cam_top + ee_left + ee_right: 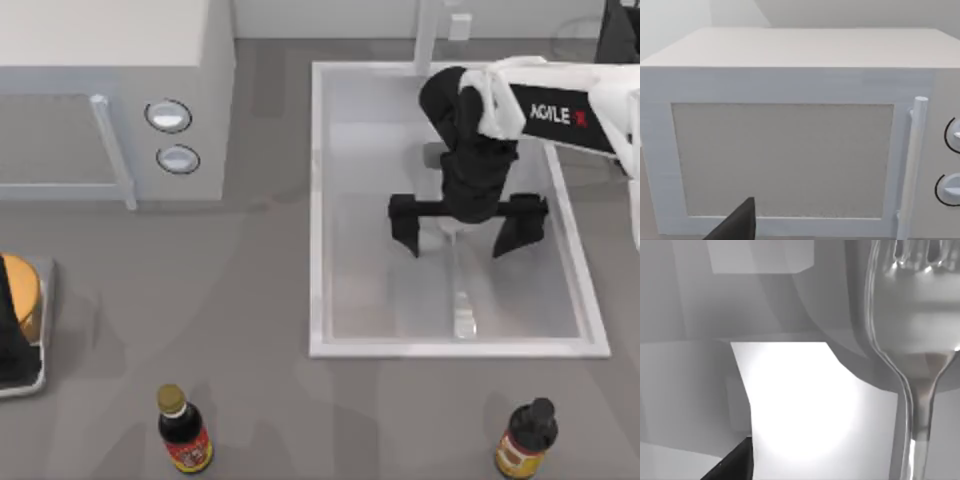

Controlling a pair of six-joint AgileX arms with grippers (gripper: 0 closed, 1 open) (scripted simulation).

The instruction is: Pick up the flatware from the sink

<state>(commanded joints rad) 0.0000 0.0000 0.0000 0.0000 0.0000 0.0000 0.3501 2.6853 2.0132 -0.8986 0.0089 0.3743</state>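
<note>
The flatware, a shiny silver fork [465,300], lies lengthwise on the floor of the white sink [318,200], its handle pointing toward the front rim. My right gripper [462,228] hangs low over the fork's head end, open, one black finger on each side of it and nothing held. Up close in the right wrist view, the fork's tines and neck [920,340] are just below the camera. My left arm [10,330] stays parked at the table's left edge.
A white microwave [110,100] with two round knobs stands at the back left and faces the left wrist camera [790,150]. A pale faucet post [427,35] rises behind the sink. Two dark sauce bottles [183,430] [525,440] stand along the front edge.
</note>
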